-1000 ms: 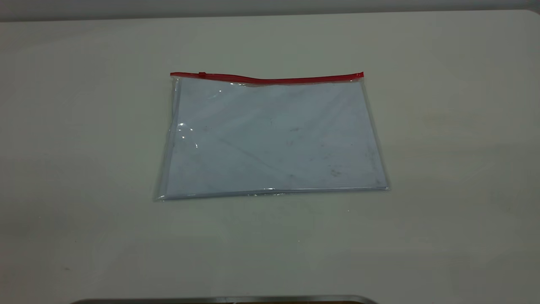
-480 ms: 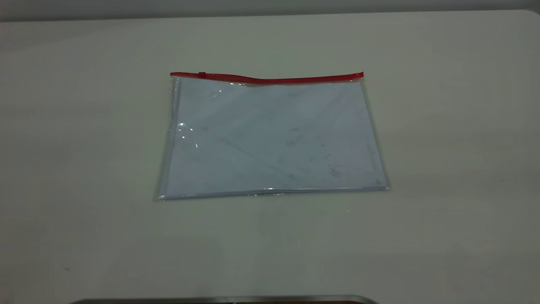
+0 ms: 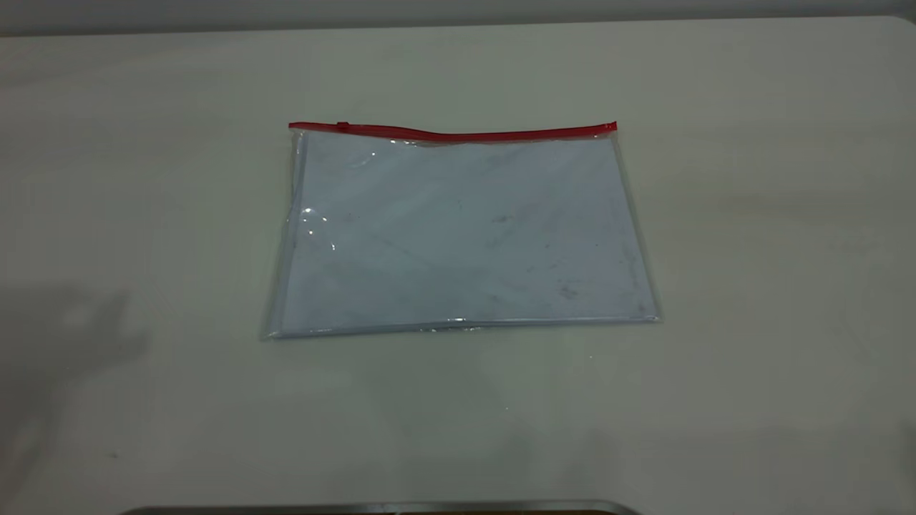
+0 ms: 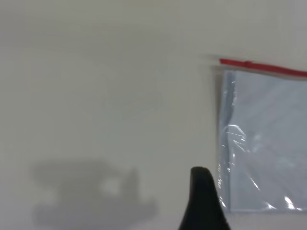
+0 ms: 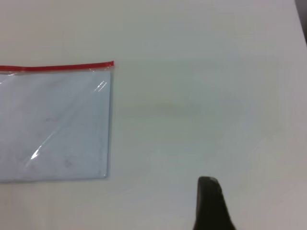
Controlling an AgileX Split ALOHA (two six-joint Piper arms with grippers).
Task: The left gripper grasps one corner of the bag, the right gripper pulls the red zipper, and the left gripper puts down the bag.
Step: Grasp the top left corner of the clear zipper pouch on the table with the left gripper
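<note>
The bag lies flat in the middle of the pale bench, with nothing touching it. Its long axis runs side to side across the exterior view, left arm's side to right arm's side. The red zipper follows the far long edge, and the opposite long edge faces the camera. The strip dips a little near its middle. The small slider tab sits close to the left end of the strip, just short of the corner of the bag on that side. The plastic is clear with a bluish-white sheet inside, scuffed, and catches a few glints near the left short edge.

The left pincer shows only as one dark fingertip in its wrist view, above the bare bench just beside the bag's left short edge and not touching it; whether it is spread or pressed together I cannot tell. The right pincer is likewise a single dark fingertip over bare bench, well apart from the bag's right short edge, and its state cannot be told either.
</note>
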